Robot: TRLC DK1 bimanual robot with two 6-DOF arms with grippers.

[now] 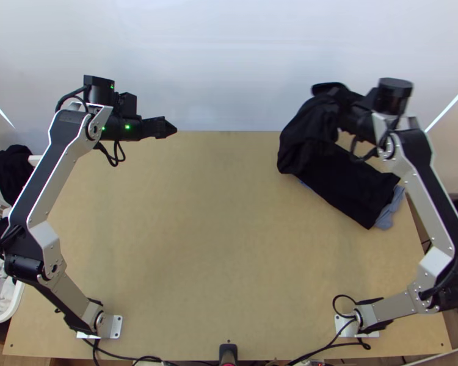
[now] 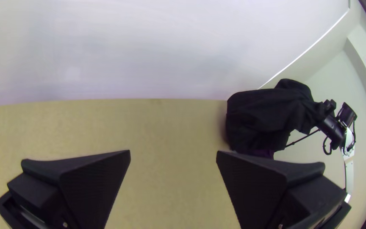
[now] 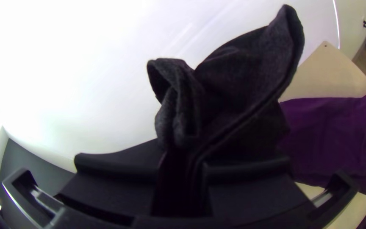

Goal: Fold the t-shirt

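The black t-shirt [image 1: 302, 137] was in the right gripper [image 1: 356, 117], bunched between its two fingers, with loose folds sticking out past the tips and the rest hanging below them. It hung at the far right of the table [image 1: 198, 244], by a dark folded cloth [image 1: 357, 189] with a light blue cloth [image 1: 388, 213] peeking out underneath; whether they touched could not be told. The left gripper [image 1: 168, 127], fingers spread and holding nothing, was well apart from the shirt, over the table's far left part
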